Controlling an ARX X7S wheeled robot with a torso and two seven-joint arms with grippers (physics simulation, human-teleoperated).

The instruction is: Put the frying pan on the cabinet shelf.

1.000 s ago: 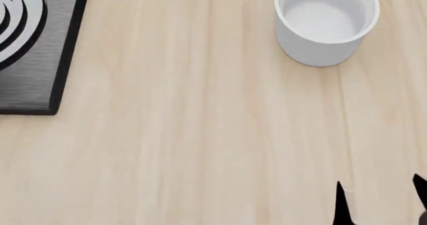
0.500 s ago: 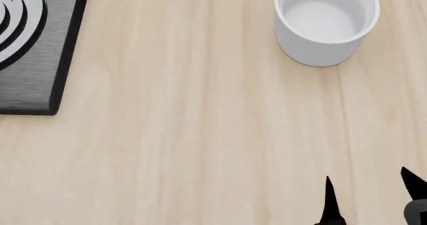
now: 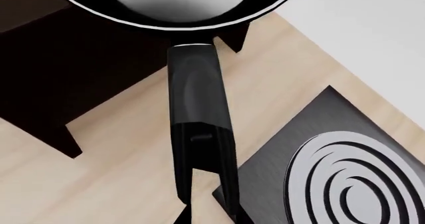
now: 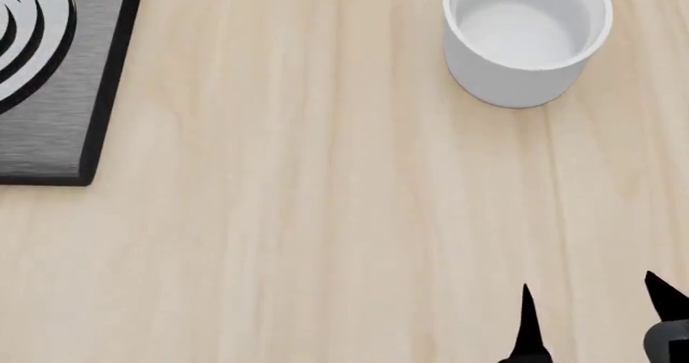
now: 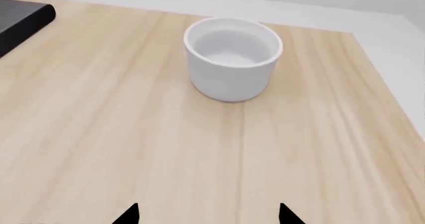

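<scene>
Our right gripper (image 4: pixel 586 319) creeps toward the white cup (image 4: pixel 525 36), jaws apart, empty (left jaws clamp the frying pan's (image 3: pixel 179 5) rigid, slippery handle (image 3: pixel 196 114)).

Your pan (image 3: pixel 179 5) is black with a thin silvery rim, a pale grey shine inside, and a glossy black handle (image 3: pixel 196 134). The burner (image 3: pixel 345 174) is dark brushed grey with white concentric rings. The cup (image 4: pixel 525 36) at 1 o'clock is plain white. The table (image 4: pixel 323 218) is pale wood with long grain streaks.
</scene>
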